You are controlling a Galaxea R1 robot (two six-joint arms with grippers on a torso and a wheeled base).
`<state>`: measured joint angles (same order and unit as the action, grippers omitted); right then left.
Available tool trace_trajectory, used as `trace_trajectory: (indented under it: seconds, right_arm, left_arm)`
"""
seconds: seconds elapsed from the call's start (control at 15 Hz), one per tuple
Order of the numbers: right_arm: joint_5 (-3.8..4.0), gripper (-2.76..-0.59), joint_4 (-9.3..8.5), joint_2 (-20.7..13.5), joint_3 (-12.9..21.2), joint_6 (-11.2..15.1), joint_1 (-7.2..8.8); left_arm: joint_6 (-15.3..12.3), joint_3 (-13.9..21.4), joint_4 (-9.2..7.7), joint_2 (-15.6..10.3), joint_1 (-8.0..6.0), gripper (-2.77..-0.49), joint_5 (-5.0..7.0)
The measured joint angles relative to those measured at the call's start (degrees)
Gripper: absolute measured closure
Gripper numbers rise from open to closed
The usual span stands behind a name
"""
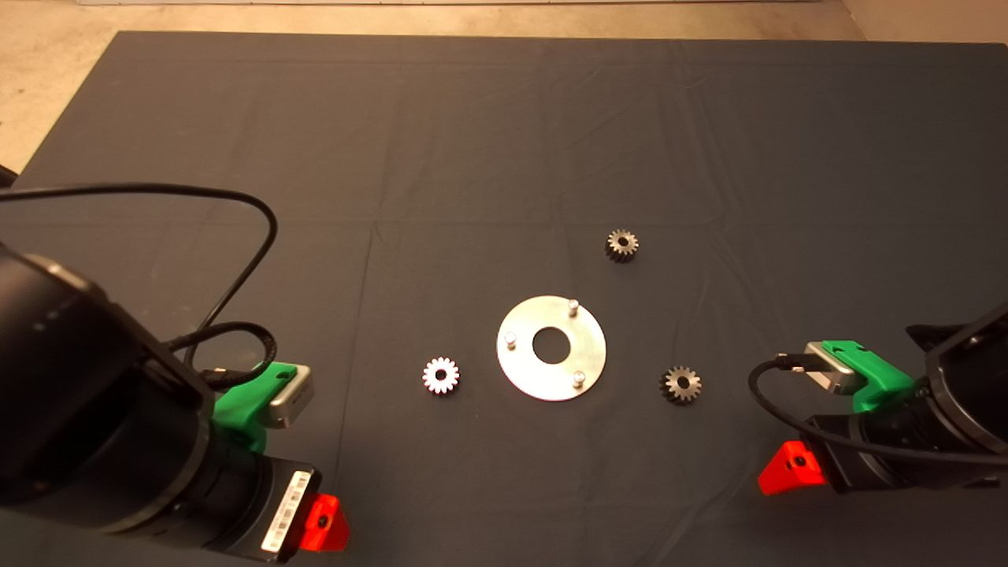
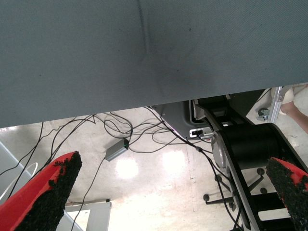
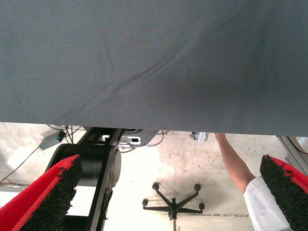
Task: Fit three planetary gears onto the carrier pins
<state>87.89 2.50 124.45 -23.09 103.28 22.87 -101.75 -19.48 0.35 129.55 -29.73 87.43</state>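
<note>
From above, the shiny disc [image 1: 551, 347] lies flat in the middle of the desk [image 1: 472, 118]. Its three carrier pins [image 1: 573, 303] stand up with nothing on them. The three planetary gears lie flat around the disc, not touching it. The bright gear [image 1: 441, 376] is on the left side of the disc. One dark gear [image 1: 680, 385] is on the right side, and another dark gear [image 1: 622, 245] lies farther back.

The left end effector [image 1: 319, 524] waits low on the left, so the bright gear is its nearest one. The right end effector [image 1: 791, 468] waits low on the right, nearest the dark gear beside the disc.

The left wrist view shows the left end effector [image 2: 166, 192] spread wide, holding nothing, over the mat edge and floor cables.

The right wrist view shows the right end effector [image 3: 168, 192] spread wide and holding nothing too. A person's arm [image 3: 238, 168] shows past the mat.
</note>
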Motion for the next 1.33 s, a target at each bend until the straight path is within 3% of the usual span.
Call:
trace_trajectory:
  seconds: [0.4,0.67,0.87,1.33]
  right_arm:
    - [-0.02,-2.75,0.00,0.00,0.00,0.00,0.00]
    - [0.02,-2.75,0.00,0.02,0.00,0.00,0.00]
    - [-0.02,-2.75,0.00,0.13,0.00,-0.02,0.00]
    - [0.00,-2.75,0.00,0.13,0.00,-0.06,0.00]
  left_arm:
    - [0.20,-0.50,0.05,0.13,0.39,-2.77,-0.02]
    - [3.19,-6.04,0.77,0.49,1.34,-2.77,0.04]
    - [5.04,-9.35,1.22,3.95,1.93,-2.77,0.02]
    - [5.89,-15.77,2.49,13.66,1.93,-2.77,0.05]
